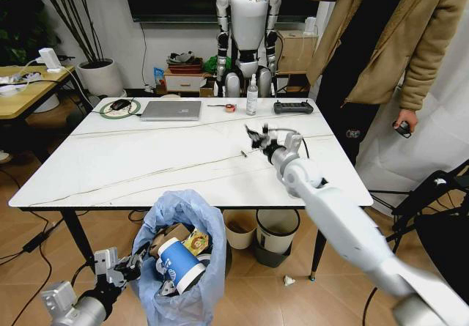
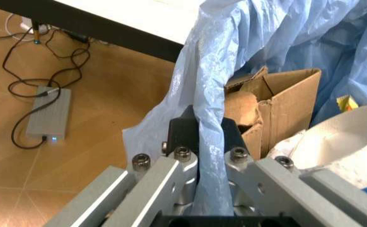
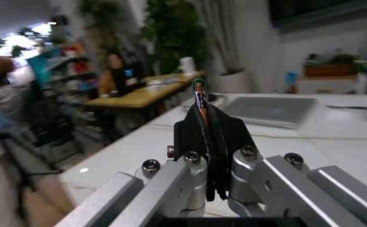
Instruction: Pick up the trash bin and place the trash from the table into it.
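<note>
The trash bin point(image 1: 192, 297), lined with a crinkled light-blue bag, hangs just below the front edge of the table point(image 1: 146, 165). It holds a cardboard box point(image 2: 284, 99), a blue paper cup point(image 1: 181, 265) and a yellow wrapper. My left gripper point(image 1: 138, 260) point(image 2: 202, 127) is shut on the bag liner point(image 2: 209, 94) at the bin's left rim. My right gripper point(image 1: 256, 137) point(image 3: 207, 123) hovers over the table's right middle, shut on a thin dark piece of trash point(image 3: 199, 94) with a green and orange edge. A tiny scrap point(image 1: 242, 152) lies on the table just beneath it.
At the table's far edge lie a laptop point(image 1: 171, 110), a tape roll point(image 1: 230, 108), a spray bottle point(image 1: 252, 95), a controller point(image 1: 293, 107) and a green ring point(image 1: 119, 108). A cream bin point(image 1: 239, 227) and a grey bin point(image 1: 277, 231) stand under the table. A person stands at the right.
</note>
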